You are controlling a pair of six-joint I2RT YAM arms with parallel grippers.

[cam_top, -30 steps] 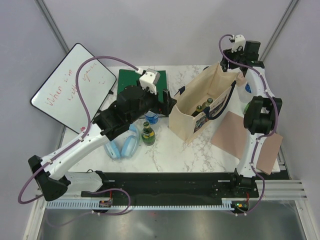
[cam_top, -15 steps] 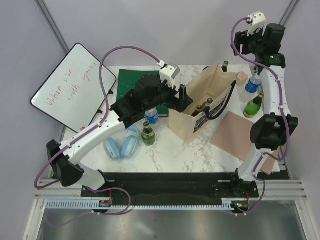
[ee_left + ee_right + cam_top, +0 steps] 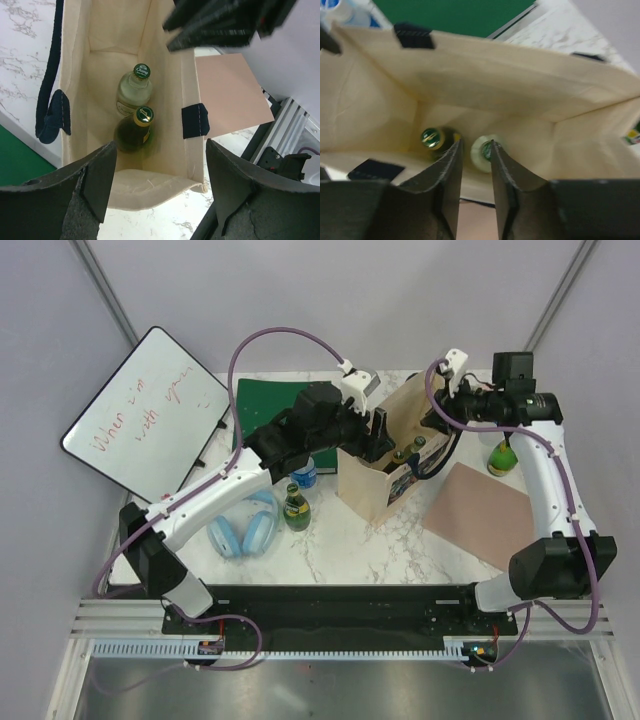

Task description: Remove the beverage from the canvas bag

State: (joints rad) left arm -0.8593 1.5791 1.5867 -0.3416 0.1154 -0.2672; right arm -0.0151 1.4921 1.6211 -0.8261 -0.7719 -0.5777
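Note:
The beige canvas bag stands open in the middle of the table, with black handles and a printed panel on its near side. Two bottles stand inside it: a dark green one and a pale one with a green cap. My left gripper is wide open above the bag's left end, with the bag's end wall below its fingers. My right gripper hovers over the bag's mouth, jaws narrowly apart and empty, above the pale bottle.
A green bottle and a water bottle stand left of the bag, by blue headphones. Another green bottle stands at the right. A pink sheet, a green board and a whiteboard lie around.
My right arm rose and swung forward from the back to over the bag's mouth. My left arm moved right to the bag's left end.

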